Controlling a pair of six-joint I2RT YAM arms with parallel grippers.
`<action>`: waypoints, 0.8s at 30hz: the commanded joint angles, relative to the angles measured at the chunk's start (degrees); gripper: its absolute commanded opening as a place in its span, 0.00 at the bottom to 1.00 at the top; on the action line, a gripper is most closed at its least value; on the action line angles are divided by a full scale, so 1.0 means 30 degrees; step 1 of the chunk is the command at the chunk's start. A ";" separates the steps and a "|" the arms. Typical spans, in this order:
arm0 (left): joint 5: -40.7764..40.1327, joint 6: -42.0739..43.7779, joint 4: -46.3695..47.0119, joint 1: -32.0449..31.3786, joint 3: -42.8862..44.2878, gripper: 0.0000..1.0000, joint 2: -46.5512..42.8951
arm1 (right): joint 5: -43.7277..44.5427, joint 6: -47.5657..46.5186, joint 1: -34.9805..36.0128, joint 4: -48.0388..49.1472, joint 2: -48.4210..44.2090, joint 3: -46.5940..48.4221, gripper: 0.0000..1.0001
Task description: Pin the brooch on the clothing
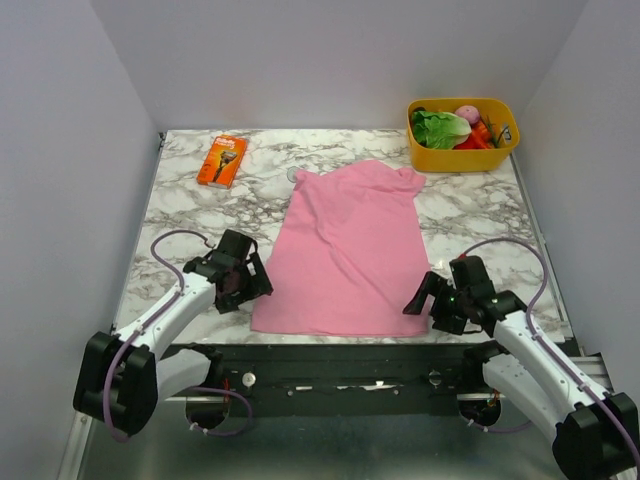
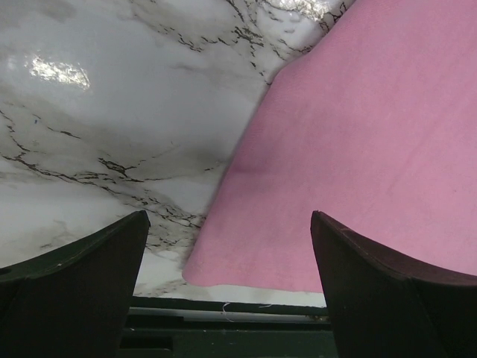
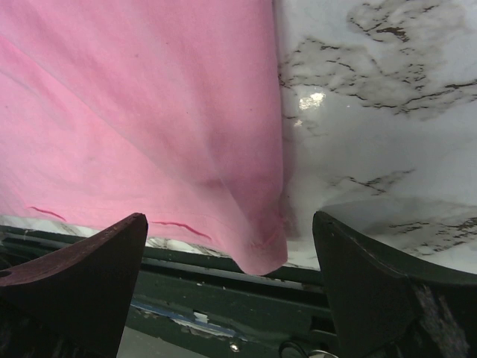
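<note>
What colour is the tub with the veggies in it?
The tub is yellow, clearest in the top external view.

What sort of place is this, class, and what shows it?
Probably a robotics lab test cell: left arm and right arm bolted at a marble-patterned table, plain enclosing walls, and staged props, a pink T-shirt and yellow bin.

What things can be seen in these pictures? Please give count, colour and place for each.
T-shirt: one, pink, spread flat mid-table, hem toward the arms.
package: one, orange, rectangular, far left, apart from the T-shirt.
bin: one, yellow, far right corner, holding lettuce and red and pink pieces.
table: one, white marble with dark veins.
brooch: none that I can make out.
left gripper: one, black, open, at the T-shirt's near left corner.
right gripper: one, black, open, at its near right corner.
</note>
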 commanded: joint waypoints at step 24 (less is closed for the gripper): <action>0.0578 -0.2509 0.0937 -0.3160 -0.1612 0.14 0.2194 | -0.1179 0.0576 0.0195 0.1370 0.1342 -0.1137 0.32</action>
